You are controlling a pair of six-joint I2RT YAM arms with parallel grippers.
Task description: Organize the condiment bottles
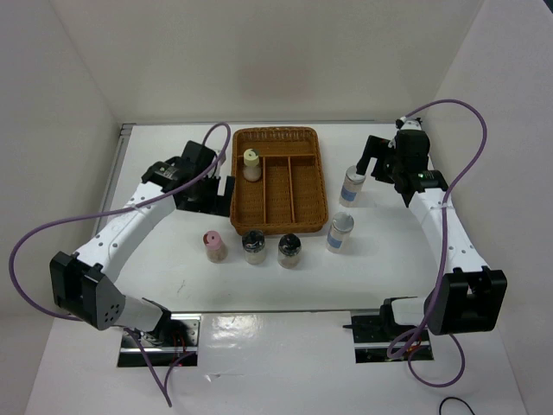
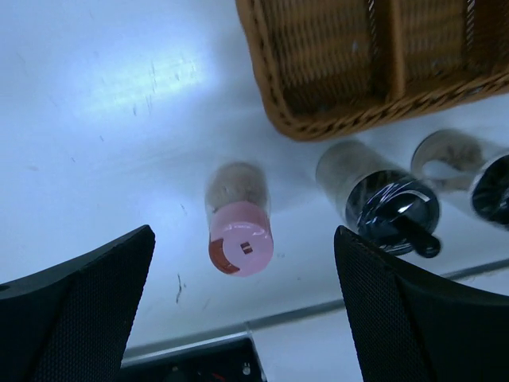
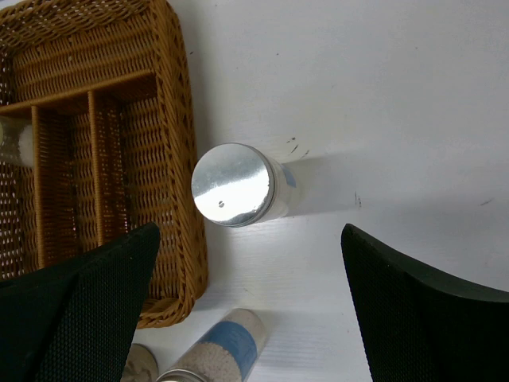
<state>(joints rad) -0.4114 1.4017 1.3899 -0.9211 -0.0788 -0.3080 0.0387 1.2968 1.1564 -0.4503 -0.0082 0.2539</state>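
Both the left gripper [image 2: 244,232] and right gripper [image 3: 250,228] gape wide, empty.

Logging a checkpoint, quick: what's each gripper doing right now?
Left gripper: open, holding nothing.
Right gripper: open, holding nothing.

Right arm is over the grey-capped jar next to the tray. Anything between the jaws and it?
Nothing visible. The right gripper hangs with its jaws open above the upright grey-capped jar. The wicker tray stands close beside the jar, not over it.
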